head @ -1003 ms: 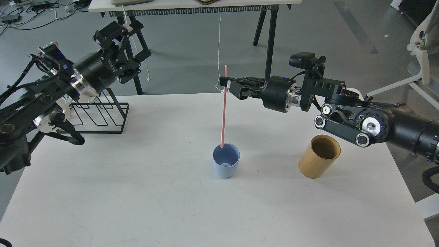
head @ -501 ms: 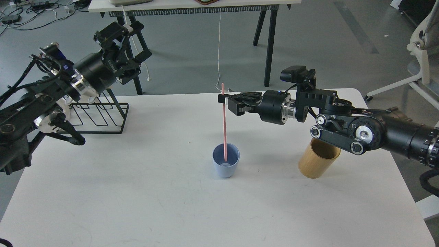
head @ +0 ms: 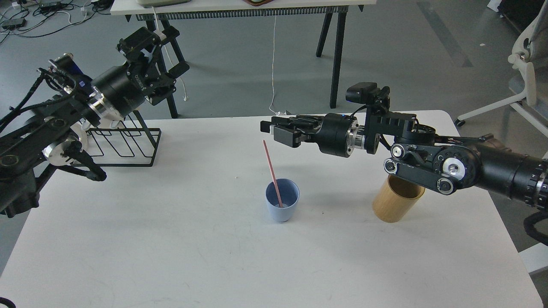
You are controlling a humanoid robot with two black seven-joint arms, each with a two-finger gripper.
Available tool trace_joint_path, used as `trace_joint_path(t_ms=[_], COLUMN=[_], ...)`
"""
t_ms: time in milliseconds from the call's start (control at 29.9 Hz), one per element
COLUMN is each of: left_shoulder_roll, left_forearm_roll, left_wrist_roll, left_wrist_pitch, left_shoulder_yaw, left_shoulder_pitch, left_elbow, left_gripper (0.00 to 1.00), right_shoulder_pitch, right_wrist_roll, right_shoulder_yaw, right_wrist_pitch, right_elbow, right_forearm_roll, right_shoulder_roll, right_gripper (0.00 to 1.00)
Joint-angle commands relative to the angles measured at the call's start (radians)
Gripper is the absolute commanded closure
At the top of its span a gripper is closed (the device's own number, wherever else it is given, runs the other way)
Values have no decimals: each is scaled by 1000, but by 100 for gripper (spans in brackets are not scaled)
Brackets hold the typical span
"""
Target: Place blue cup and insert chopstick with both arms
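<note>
Near the middle of the white table (head: 171, 239), a little toward its far edge, the blue cup (head: 282, 205) stands upright with the pink chopstick (head: 272, 174) resting inside it. The stick's lower end sits at the bottom of the cup, and its shaft leans on the rim, tilting up and to the left toward the far edge. Nothing grips the stick.

Above and just behind the cup, the right gripper (head: 274, 129) hangs level over the far half of the table, pointing left. Its fingers are parted with a visible gap between them and they pinch nothing; the top of the stick ends just below them, apart from both fingers. The right arm reaches in from the right edge, its black links and silver wrist ring passing over a tan cylinder holder (head: 398, 198) that stands near the right edge, well apart from the cup.

Over the far-left corner, the left gripper (head: 147, 45) is raised off the table and aimed up and away from the viewer. Its fingers look spread and empty, though they are seen at an angle against a dark table leg behind. Below the left arm, a black wire rack (head: 124, 145) sits at the far-left part of the table.

Beyond the far edge lie a grey floor, the dark legs of a second table (head: 239, 6), and a white chair (head: 528, 51) at the right.
</note>
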Motion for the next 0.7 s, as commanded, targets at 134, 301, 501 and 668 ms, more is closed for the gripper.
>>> trace_joint_path(t_ms=[134, 301, 501, 668], left_shoulder_roll=[7, 32, 55, 55], left_forearm_roll=[-15, -75, -135, -135], left_wrist_roll=[0, 0, 0, 0], left_wrist_pitch=[0, 0, 0, 0], left_shoulder_yaw=[-17, -18, -15, -17], left_shoulder_pitch=[-1, 29, 74, 74], left_elbow=[-2, -9, 23, 37], left_gripper=[7, 7, 7, 7], right_shoulder_pitch=[-48, -96, -154, -220], right_wrist_roll=[0, 0, 0, 0], right_shoulder_yaw=[195, 305, 434, 506], right_wrist_pitch=[-27, -55, -58, -12], right_elbow=[-28, -45, -42, -42], right_forearm_roll=[47, 183, 513, 819], right_shoulder_roll=[-45, -100, -159, -168], right_gripper=[4, 4, 4, 3])
